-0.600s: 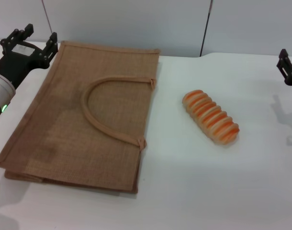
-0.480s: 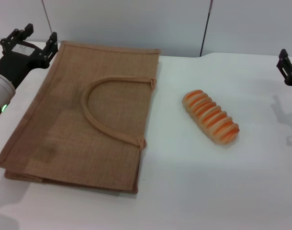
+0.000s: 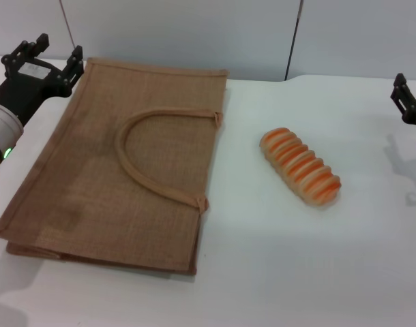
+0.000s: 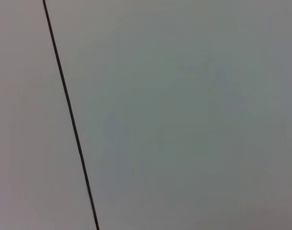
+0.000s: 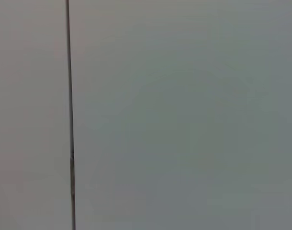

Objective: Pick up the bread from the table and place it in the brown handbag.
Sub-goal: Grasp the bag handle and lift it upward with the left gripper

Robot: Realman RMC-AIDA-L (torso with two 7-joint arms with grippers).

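The bread point(image 3: 300, 166), a cream loaf with orange-red ridges, lies on the white table point(image 3: 310, 266) right of centre, slanting from far left to near right. The brown handbag point(image 3: 119, 170) lies flat on the left half, one arched handle on top. My left gripper point(image 3: 48, 56) is open and empty, raised at the bag's far left corner. My right gripper point(image 3: 407, 101) is at the right edge of the head view, partly cut off, well to the right of the bread. Both wrist views show only a grey wall with a dark seam.
A grey panelled wall point(image 3: 194, 34) stands behind the table's back edge. Bare tabletop lies between the handbag and the bread and in front of both.
The right gripper has shifted very slightly at the right edge. The bread, the bag and the left arm have not moved.
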